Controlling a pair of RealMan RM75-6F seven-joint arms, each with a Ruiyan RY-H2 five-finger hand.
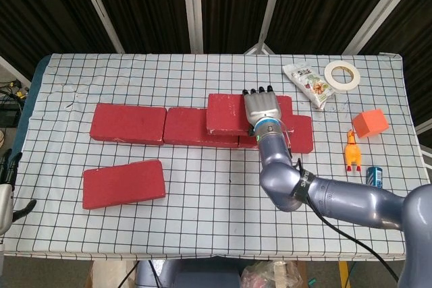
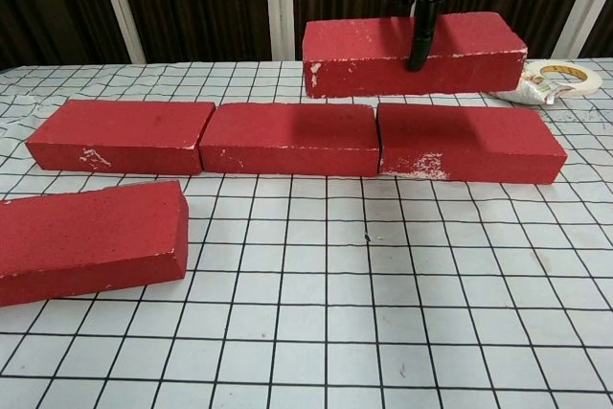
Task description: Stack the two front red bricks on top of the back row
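Right hand [image 1: 262, 108] grips carried brick [image 2: 414, 41] from above, hovering it over the middle/right seam of back row [image 2: 287, 137], probably to bridge the joint; left hand [image 1: 7, 190] mostly out of frame, fingers unreadable.

A snack packet [image 1: 308, 84] lies beside a tape roll [image 1: 341, 74] (far right corner), orange block [image 1: 370, 123] nearer

Ahead of us the row of three red rectangular bricks [image 2: 287, 138] walls the back; the lone red brick [image 2: 91, 237] blocks front left, with bare checkered tablecloth [image 2: 383, 313] between and rightward.
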